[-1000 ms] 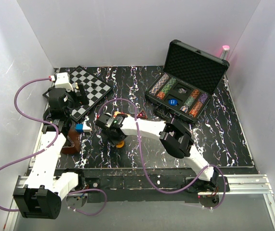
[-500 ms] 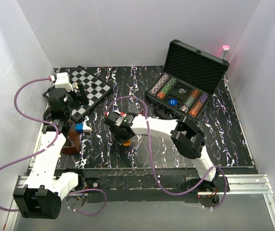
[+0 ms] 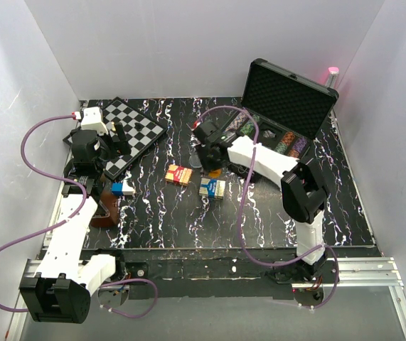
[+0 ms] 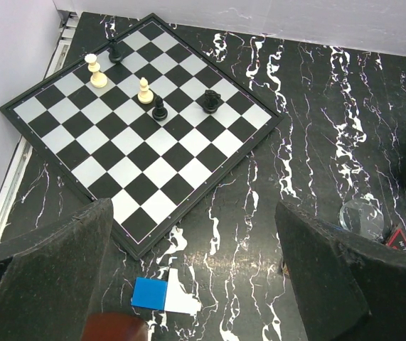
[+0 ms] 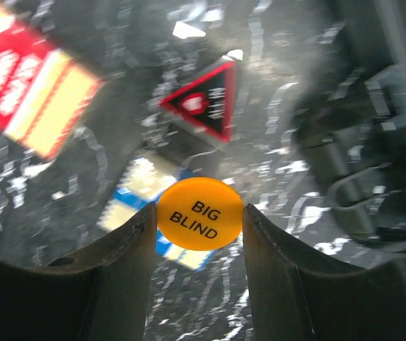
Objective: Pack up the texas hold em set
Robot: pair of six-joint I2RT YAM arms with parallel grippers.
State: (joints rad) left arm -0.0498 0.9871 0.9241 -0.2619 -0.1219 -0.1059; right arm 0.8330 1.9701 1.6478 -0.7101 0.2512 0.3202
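The black briefcase [image 3: 291,99] stands open at the back right, with rows of poker chips [image 3: 288,145] in its foam tray. My right gripper [image 3: 213,162] hovers just left of the case, shut on a yellow "BIG BLIND" disc [image 5: 200,214] held by its edges between the fingers. A red card box [image 3: 179,174] and a blue card box [image 3: 212,187] lie on the table below it; the right wrist view shows the red box [image 5: 28,99] and the blue box [image 5: 135,195]. My left gripper [image 4: 195,284] is open and empty above the table, beside the chessboard.
The chessboard [image 3: 128,131] with a few pieces lies at the back left. A small blue-white block [image 4: 163,295] and a brown object [image 3: 103,209] lie under the left arm. A red triangular marker [image 5: 206,103] and a clear disc [image 4: 362,217] lie mid-table.
My right arm has swung from the table's middle left toward the briefcase, carrying the yellow disc. This uncovered the two card boxes. The left arm has not moved.
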